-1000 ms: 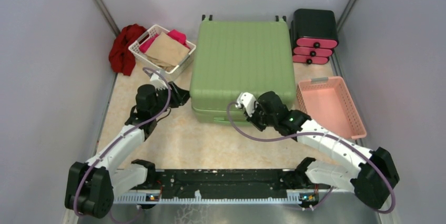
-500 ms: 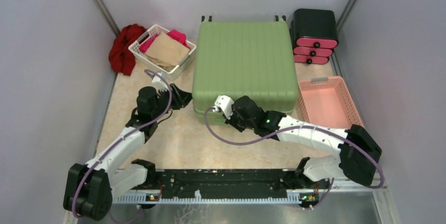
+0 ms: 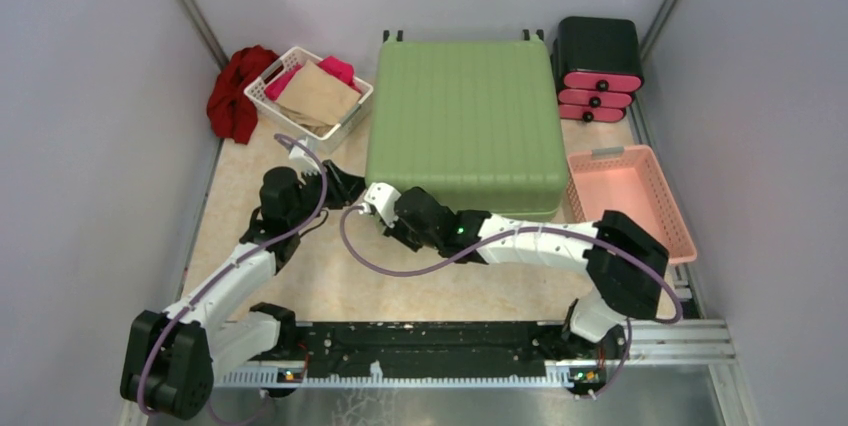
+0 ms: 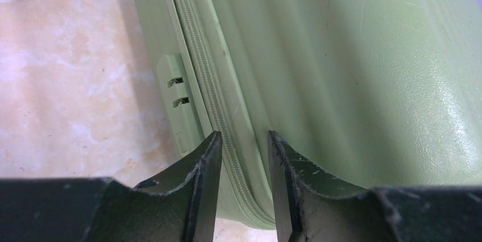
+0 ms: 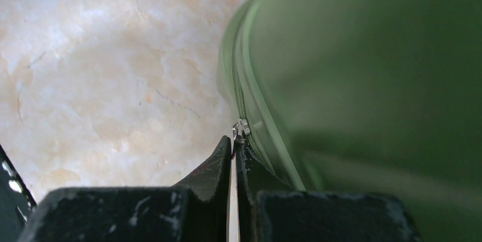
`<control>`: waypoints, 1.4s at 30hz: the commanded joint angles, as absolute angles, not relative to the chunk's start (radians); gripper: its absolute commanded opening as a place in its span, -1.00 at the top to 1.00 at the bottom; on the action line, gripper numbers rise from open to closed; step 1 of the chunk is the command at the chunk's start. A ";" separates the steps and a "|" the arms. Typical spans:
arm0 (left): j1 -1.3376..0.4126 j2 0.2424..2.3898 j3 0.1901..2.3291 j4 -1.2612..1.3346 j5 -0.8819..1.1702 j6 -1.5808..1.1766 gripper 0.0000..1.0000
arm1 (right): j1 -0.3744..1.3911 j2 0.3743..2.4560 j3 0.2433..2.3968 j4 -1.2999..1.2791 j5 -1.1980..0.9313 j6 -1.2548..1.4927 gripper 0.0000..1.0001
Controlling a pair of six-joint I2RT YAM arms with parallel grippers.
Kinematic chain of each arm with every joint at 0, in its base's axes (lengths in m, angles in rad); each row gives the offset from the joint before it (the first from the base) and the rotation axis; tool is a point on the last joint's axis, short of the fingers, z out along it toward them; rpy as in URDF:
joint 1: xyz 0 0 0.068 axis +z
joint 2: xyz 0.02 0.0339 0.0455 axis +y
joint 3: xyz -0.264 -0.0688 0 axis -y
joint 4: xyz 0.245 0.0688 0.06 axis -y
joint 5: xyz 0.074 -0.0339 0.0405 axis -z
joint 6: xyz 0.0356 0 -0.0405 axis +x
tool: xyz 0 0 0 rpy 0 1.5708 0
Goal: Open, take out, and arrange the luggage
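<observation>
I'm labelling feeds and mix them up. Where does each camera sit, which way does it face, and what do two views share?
Top external: above, behind the bases, facing down at the large light-green ribbed hard-shell suitcase; left arm, right arm show.
Left wrist: on the left arm, facing the suitcase's zipper through its open left tool.
Right wrist: on the right arm, facing the metal zipper pull at its shut right tool.
Shared by wrists: zipper, beige marbled tabletop.

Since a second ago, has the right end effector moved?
Yes. Right end effector, gripping the zipper pull, went left along the luggage, away from pink basket.
</observation>
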State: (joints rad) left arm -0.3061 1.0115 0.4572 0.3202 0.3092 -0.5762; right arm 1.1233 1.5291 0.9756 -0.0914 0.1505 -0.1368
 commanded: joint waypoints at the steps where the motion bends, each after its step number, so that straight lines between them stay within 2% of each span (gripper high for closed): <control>1: -0.362 0.993 0.457 0.416 0.479 -0.608 0.14 | 1.193 1.602 1.110 0.059 0.102 -0.076 1.00; 12: -0.361 1.008 0.442 0.432 0.480 -0.600 0.18 | 1.239 1.761 1.258 0.087 0.177 0.035 0.99; 19: -0.361 0.979 0.442 0.395 0.429 -0.592 0.20 | 1.241 1.812 1.318 0.117 0.227 0.061 0.70; 25: -0.361 0.892 0.438 0.293 0.296 -0.577 0.17 | 1.240 1.758 1.268 0.123 0.197 0.007 0.52; 29: -0.361 0.814 0.439 0.210 0.226 -0.573 0.05 | 1.229 1.636 1.193 0.049 -0.001 -0.117 0.46; 33: -0.361 0.742 0.437 0.144 0.213 -0.562 -0.15 | 1.146 1.519 1.145 -0.190 -0.446 -0.275 0.38; 35: -0.362 0.717 0.435 0.116 0.240 -0.553 -0.21 | 1.101 1.475 1.137 -0.315 -0.591 -0.377 0.22; 38: -0.362 0.689 0.430 0.083 0.303 -0.540 -0.24 | 1.034 1.407 1.127 -0.477 -0.671 -0.573 -0.14; 40: -0.361 0.670 0.421 0.060 0.349 -0.542 -0.28 | 0.996 1.374 1.134 -0.589 -0.666 -0.677 -0.29; 42: -0.361 0.651 0.406 0.051 0.391 -0.553 -0.30 | 0.960 1.355 1.149 -0.723 -0.652 -0.797 -0.35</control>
State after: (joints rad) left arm -0.3515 0.6868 0.4313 0.1017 0.2821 -0.5564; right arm 1.0088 1.4155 1.1366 -0.4278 -0.5362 -0.4992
